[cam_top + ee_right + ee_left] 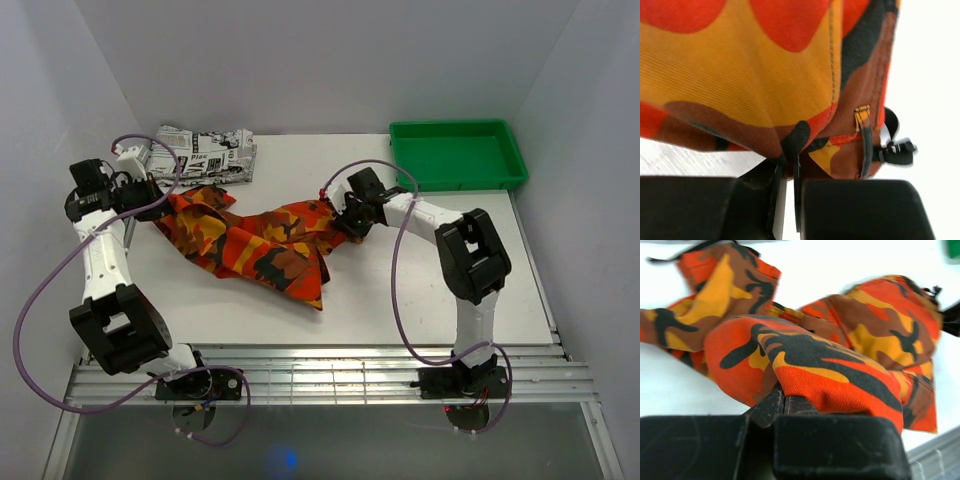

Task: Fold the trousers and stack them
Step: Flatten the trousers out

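Note:
The camouflage trousers point(262, 245) in orange, red, yellow and black lie bunched across the middle of the white table. My left gripper point(150, 195) is shut on their left end, pinching a fold of the trousers point(805, 360) between its fingers point(771, 405). My right gripper point(345, 222) is shut on their right end, pinching the cloth edge point(795, 137) near a belt loop and a black strap. The cloth sags between the two grippers.
A folded black-and-white newspaper-print garment point(205, 152) lies at the back left, just behind my left gripper. A green tray point(457, 155) stands at the back right. Grey walls close in on both sides, and a metal rail runs along the near edge.

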`<state>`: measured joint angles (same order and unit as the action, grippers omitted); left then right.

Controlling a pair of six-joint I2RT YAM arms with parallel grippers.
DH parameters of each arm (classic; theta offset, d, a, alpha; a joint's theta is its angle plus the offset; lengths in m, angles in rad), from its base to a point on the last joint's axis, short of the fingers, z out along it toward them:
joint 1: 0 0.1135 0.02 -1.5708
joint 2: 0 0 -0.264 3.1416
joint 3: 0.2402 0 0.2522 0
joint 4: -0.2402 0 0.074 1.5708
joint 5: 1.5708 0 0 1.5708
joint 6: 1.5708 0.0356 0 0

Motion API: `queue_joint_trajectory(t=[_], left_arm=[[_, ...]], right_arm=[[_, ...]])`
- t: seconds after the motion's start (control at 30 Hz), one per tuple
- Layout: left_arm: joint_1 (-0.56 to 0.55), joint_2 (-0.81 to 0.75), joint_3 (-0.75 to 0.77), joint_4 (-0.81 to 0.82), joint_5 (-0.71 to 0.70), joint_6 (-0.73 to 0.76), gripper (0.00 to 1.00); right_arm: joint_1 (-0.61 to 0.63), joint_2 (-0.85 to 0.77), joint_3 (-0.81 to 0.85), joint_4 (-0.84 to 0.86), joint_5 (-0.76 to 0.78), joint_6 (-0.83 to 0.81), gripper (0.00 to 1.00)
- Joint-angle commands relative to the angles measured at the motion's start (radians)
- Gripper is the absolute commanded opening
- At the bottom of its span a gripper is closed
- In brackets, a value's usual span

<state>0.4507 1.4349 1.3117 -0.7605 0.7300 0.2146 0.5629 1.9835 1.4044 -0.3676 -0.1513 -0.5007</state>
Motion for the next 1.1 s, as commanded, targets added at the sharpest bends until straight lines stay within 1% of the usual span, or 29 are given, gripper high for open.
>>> queue_joint_trajectory(t=[0.0,0.07,0.1,0.17,0.2,0.27,0.3,0.33,0.53,0.6,0.67,0.7,0.77,0.8,0.83,0.87,0.9,0.93,0.97,1.0,1.07], left_arm=[[0.022,-0.028,0.072,0.049,-0.156,0.023,0.0],[0.032,-0.036,0.069,0.101,-0.205,0.025,0.0],[0.036,-0.037,0.067,0.115,-0.228,0.034,0.0],[0.043,-0.039,0.057,0.159,-0.28,0.048,0.0],[0.045,-0.039,0.052,0.174,-0.303,0.058,0.0],[0.055,-0.031,0.035,0.225,-0.363,0.074,0.0],[0.059,-0.027,0.032,0.236,-0.382,0.08,0.0],[0.065,-0.024,0.026,0.263,-0.412,0.086,0.0],[0.118,0.018,-0.026,0.346,-0.461,0.131,0.0],[0.152,0.024,-0.04,0.346,-0.397,0.155,0.0],[0.209,0.007,-0.06,0.339,-0.289,0.205,0.0],[0.23,-0.005,-0.072,0.331,-0.107,0.239,0.0],[0.273,-0.028,-0.085,0.178,0.102,0.363,0.0],[0.273,-0.03,-0.081,0.1,0.218,0.528,0.02],[0.275,-0.033,-0.077,-0.062,0.256,0.61,0.07],[0.273,-0.036,-0.08,-0.122,0.275,0.67,0.16],[0.273,-0.042,-0.086,-0.198,0.278,0.742,0.37],[0.275,-0.054,-0.097,-0.218,0.269,0.758,0.59],[0.275,-0.06,-0.1,-0.229,0.258,0.758,0.82],[0.276,-0.062,-0.101,-0.253,0.249,0.758,0.83],[0.296,-0.047,-0.071,-0.29,0.255,0.752,0.83]], right_arm=[[-0.057,-0.167,-0.044,-0.007,0.052,-0.024,0.08],[-0.092,-0.242,-0.076,-0.071,0.036,-0.073,0.08],[-0.106,-0.308,-0.082,-0.1,0.018,-0.091,0.08],[-0.156,-0.365,-0.085,-0.178,-0.013,-0.14,0.08],[-0.175,-0.414,-0.091,-0.247,-0.034,-0.201,0.08],[-0.227,-0.455,-0.122,-0.306,-0.056,-0.278,0.08],[-0.241,-0.483,-0.137,-0.341,-0.051,-0.347,0.08],[-0.254,-0.492,-0.148,-0.359,-0.05,-0.383,0.08],[-0.372,-0.46,-0.162,-0.448,-0.05,-0.579,0.08],[-0.414,-0.416,-0.099,-0.479,-0.062,-0.602,0.08],[-0.442,-0.359,-0.036,-0.562,-0.083,-0.621,0.08],[-0.445,-0.342,-0.009,-0.589,-0.093,-0.624,0.08],[-0.445,-0.305,0.06,-0.64,-0.097,-0.618,0.09],[-0.445,-0.273,0.082,-0.651,-0.111,-0.605,0.12],[-0.445,-0.259,0.126,-0.659,-0.116,-0.59,0.23],[-0.445,-0.237,0.149,-0.669,-0.122,-0.558,0.31],[-0.445,-0.23,0.172,-0.674,-0.135,-0.543,0.53],[-0.445,-0.226,0.22,-0.676,-0.148,-0.527,0.65],[-0.445,-0.223,0.244,-0.686,-0.163,-0.494,0.81],[-0.443,-0.222,0.269,-0.689,-0.195,-0.475,0.9],[-0.423,-0.229,0.336,-0.697,-0.22,-0.443,0.9]])
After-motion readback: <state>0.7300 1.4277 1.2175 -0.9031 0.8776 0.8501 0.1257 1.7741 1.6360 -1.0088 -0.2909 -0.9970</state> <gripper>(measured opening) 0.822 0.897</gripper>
